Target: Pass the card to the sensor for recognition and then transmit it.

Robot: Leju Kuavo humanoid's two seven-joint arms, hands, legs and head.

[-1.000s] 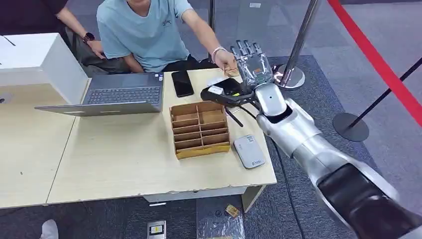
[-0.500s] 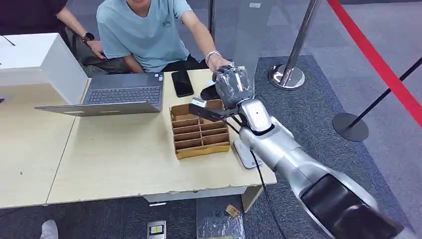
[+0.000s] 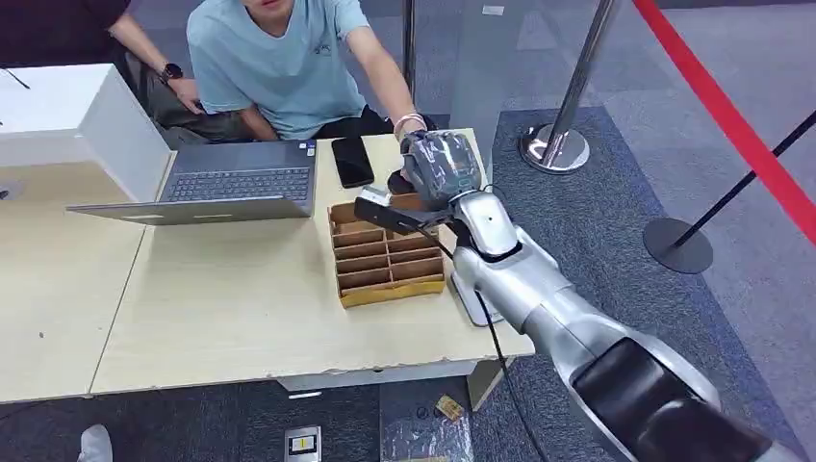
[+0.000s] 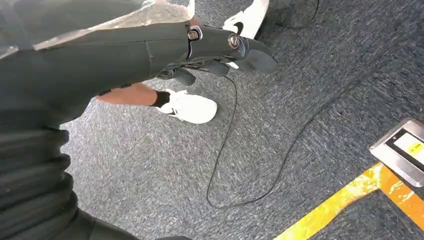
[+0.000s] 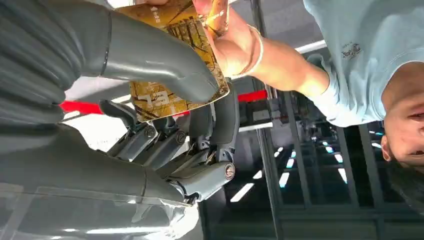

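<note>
card at the handover, between the person's fingers and the robot's thumb

the right hand point(image 3: 441, 166) is raised over the far edge of the table point(image 3: 241, 308), close to the person's hand point(image 3: 409, 127). in the right wrist view the gold patterned card point(image 5: 172, 65) lies across the robot's fingers with the thick grey thumb point(image 5: 150, 60) pressed down on its face, so the hand is closed around the card and gripping it. the person's hand point(image 5: 232, 42) also pinches the card's far end; both have hold of it at once.

the left hand point(image 4: 220, 47) hangs down over grey carpet with its fingers loosely curled and nothing in them.

on the table sit a partitioned cardboard tray point(image 3: 387, 252), a laptop point(image 3: 231, 183), a dark phone point(image 3: 352, 160), and the small white card sensor point(image 3: 476, 294) near the front right corner, partly hidden behind the robot's forearm.

my reading is that this is the pickup: the card is being taken from the person and the scan is not yet done. the next move calls for a secure, sole grip once the person lets go, then a swing back toward the robot to lower the card flat over the sensor, well apart from where the hand is now. a slip during release is the main risk.
</note>
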